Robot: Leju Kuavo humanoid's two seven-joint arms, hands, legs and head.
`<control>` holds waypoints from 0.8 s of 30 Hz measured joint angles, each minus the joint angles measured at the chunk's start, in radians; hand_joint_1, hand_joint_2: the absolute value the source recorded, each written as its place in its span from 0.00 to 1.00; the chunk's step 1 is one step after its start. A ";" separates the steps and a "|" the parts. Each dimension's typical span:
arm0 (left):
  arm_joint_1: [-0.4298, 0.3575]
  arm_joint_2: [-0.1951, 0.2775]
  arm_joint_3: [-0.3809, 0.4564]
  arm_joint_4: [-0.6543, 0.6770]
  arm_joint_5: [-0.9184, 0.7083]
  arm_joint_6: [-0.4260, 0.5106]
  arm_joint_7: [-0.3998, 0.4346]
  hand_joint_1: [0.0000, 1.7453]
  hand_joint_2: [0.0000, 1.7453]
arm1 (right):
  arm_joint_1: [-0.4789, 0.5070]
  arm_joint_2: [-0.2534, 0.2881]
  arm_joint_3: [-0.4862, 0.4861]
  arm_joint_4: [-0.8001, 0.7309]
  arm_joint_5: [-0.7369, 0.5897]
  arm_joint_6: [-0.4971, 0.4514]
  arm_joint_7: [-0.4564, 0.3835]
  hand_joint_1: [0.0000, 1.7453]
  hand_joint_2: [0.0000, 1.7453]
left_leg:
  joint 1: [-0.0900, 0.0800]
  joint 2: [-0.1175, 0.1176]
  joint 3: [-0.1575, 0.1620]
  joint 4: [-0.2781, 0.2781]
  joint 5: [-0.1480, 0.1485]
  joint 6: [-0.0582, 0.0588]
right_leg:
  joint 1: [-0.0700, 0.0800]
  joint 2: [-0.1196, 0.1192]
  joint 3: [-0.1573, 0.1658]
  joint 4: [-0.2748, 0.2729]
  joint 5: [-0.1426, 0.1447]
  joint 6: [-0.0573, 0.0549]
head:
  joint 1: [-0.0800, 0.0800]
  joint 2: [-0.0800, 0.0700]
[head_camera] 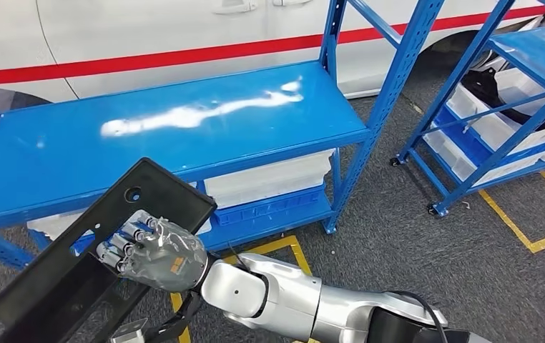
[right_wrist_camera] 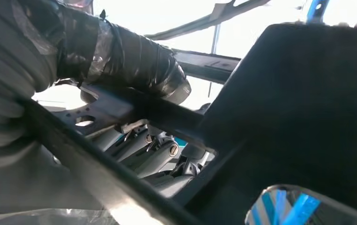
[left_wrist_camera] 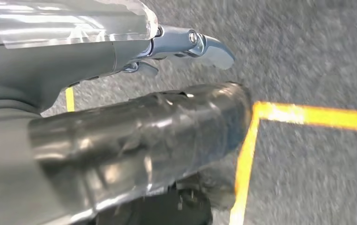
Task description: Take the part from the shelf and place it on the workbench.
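Note:
The part point(head_camera: 55, 279) is a long flat black frame with a round hole near its upper corner. It slants across the lower left of the head view, in front of the blue shelf point(head_camera: 184, 136), whose top board is bare. My right hand point(head_camera: 156, 251) grips it near that upper end. In the right wrist view the taped thumb point(right_wrist_camera: 134, 61) lies over a bar of the part point(right_wrist_camera: 308, 117) and the fingers point(right_wrist_camera: 153, 154) curl beneath it. My left hand point(left_wrist_camera: 134, 136) hangs over the grey floor, fingers stretched out, holding nothing.
A white car point(head_camera: 148, 36) with a red stripe stands behind the shelf. White bins point(head_camera: 269, 182) sit on its lower level. A second blue rack point(head_camera: 513, 107) with white bins stands at the right. Yellow tape point(head_camera: 527, 229) marks the grey floor.

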 joint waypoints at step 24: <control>0.001 0.001 0.014 0.000 -0.005 0.011 -0.002 0.00 0.00 | 0.004 0.006 0.000 -0.007 0.000 0.001 0.004 1.00 1.00 | 0.002 -0.005 0.040 0.040 -0.036 -0.063 | 0.016 -0.004 0.048 -0.103 0.098 -0.038 | -0.002 0.000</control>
